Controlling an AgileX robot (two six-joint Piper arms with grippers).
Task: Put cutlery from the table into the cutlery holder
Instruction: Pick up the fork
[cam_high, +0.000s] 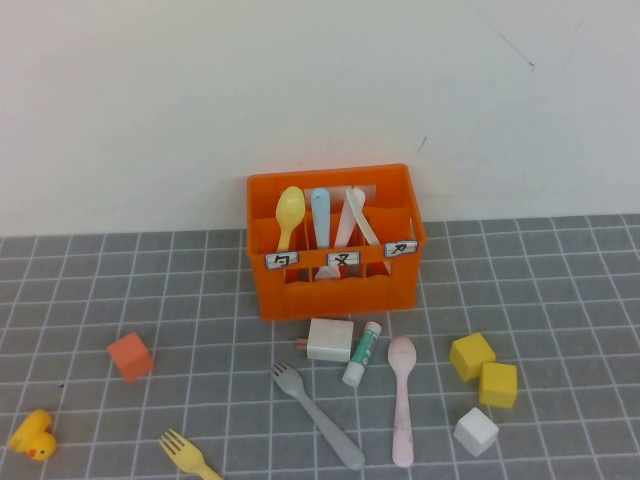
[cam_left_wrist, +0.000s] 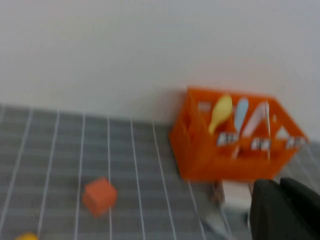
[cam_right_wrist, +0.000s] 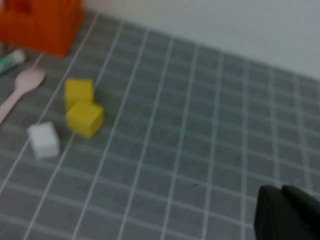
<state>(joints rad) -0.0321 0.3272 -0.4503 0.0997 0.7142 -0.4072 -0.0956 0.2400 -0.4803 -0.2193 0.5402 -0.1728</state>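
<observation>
Cutlery holder (cam_high: 336, 270): at the wall, partly stocked. Grey fork (cam_high: 318, 415), pale pink spoon (cam_high: 402, 400), yellow fork (cam_high: 188, 456): on bench (cam_high: 560, 300) before it. Left gripper (cam_left_wrist: 287, 210), right gripper (cam_right_wrist: 287, 212): jaws closed, empty, away from cutlery. Step: none picked; next needs opening over one piece.

Plain off-white wall (cam_high: 320, 90) w/ faint scuffs (upper right), soft even light.

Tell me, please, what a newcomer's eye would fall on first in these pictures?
Probably the bright orange cutlery holder at the back of the table, against the wall, already holding a few utensils. In front of it lie a pink spoon, a grey fork and a yellow fork among coloured blocks. Neither arm shows in the high view; the left tool and right tool are shut, holding nothing.
</observation>
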